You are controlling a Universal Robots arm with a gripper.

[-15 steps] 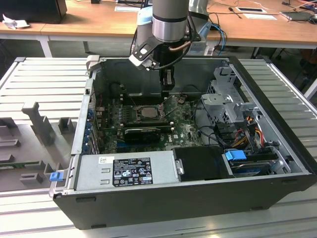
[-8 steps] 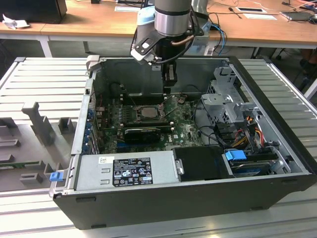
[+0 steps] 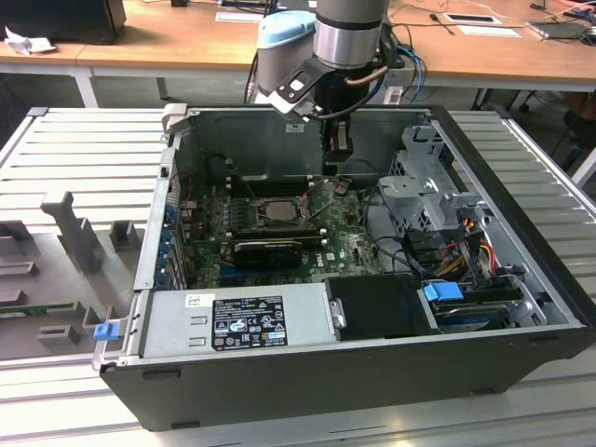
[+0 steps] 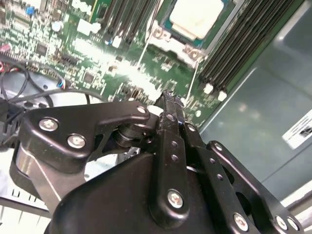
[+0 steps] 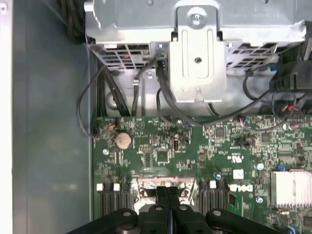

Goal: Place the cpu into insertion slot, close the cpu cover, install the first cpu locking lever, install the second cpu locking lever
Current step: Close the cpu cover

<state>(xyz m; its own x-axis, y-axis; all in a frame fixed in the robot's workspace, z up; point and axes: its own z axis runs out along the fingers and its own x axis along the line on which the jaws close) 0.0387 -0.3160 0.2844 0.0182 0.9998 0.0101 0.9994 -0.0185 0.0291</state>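
Claw point(image 4: 168, 97), fingers pressed together at the tips, poised over the green motherboard point(image 5: 161, 146) inside the open computer case point(image 3: 372, 391), just beside the insertion slot point(image 3: 253, 215). The cpu point(image 4: 197, 17) lies in that slot, silver face upward.

Clock bearings are taken from the gripper point(image 5: 168, 191), with twelve o'clock straight ahead of its tips.

1. Gripper: black, fingers pressed together, nothing between them.
2. Silver metal plate point(image 5: 146, 184): twelve o'clock, just beyond the tips.
3. Green circuit board point(image 5: 161, 141): ten through three o'clock.
4. Coin cell point(image 5: 123, 140): eleven o'clock, on the board.
5. Silver bracket point(image 5: 197, 63): one o'clock, past the board's far edge; black cables point(image 5: 163, 105) loop beside it.
6. Finned heatsink point(image 5: 291, 187): three o'clock.
7. Black memory slots point(image 5: 114, 202), white latches: nine and three o'clock, flanking the fingers.
8. Grey case panel point(image 5: 48, 122): ten o'clock, beyond the board.
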